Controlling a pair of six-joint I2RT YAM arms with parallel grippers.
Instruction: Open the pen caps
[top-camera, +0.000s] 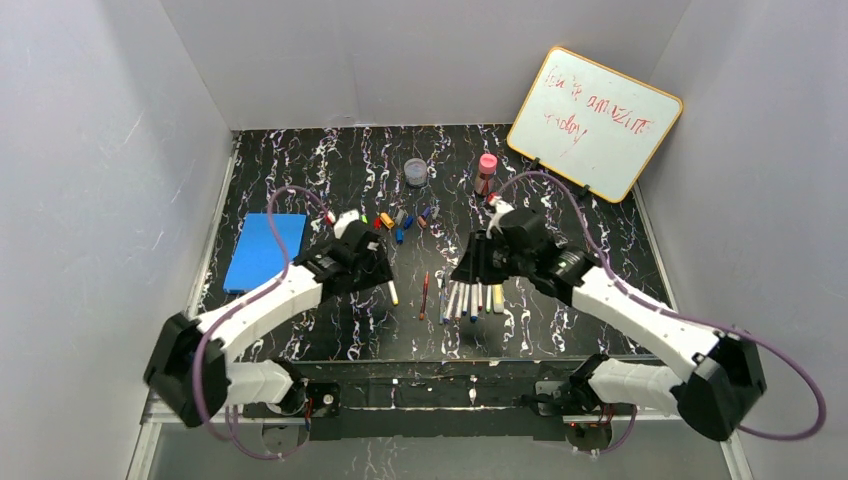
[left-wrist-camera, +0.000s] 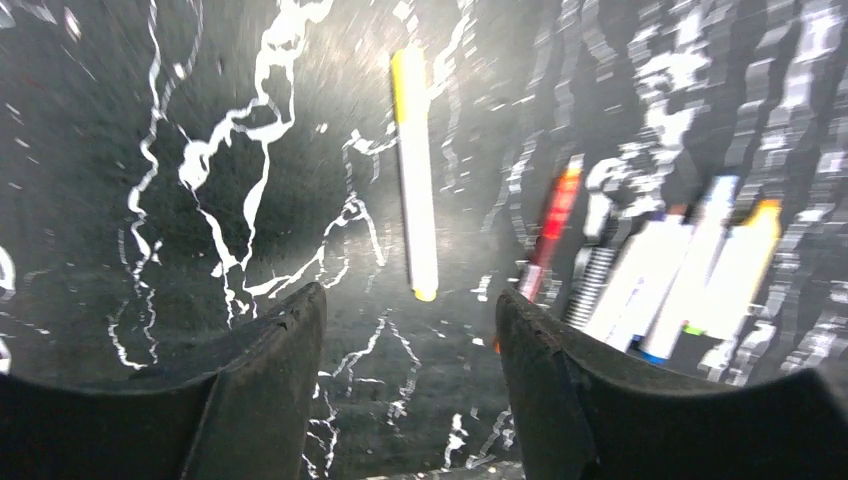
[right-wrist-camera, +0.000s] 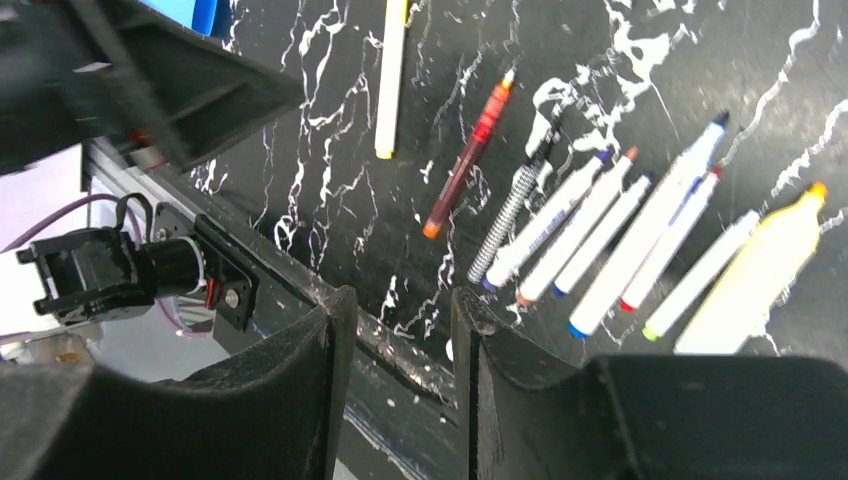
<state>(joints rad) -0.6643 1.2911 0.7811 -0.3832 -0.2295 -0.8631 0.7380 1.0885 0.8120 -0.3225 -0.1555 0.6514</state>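
Several small coloured pen caps (top-camera: 398, 222) lie loose on the black marbled table behind the arms. A white pen with yellow ends (left-wrist-camera: 415, 170) lies alone on the table just beyond my left gripper (left-wrist-camera: 410, 310), which is open with nothing between its fingers. Right of that pen (top-camera: 392, 292) lies a thin dark red pen (right-wrist-camera: 468, 158), then a row of several white-barrelled pens (right-wrist-camera: 600, 225) and a yellow highlighter (right-wrist-camera: 760, 280). My right gripper (right-wrist-camera: 400, 300) hangs open and empty above the table, by the row (top-camera: 470, 298).
A blue pad (top-camera: 265, 250) lies at the left of the table. A round clear jar (top-camera: 415, 172) and a pink-capped bottle (top-camera: 487, 170) stand at the back, with a whiteboard (top-camera: 595, 122) leaning at the back right. White walls enclose the table.
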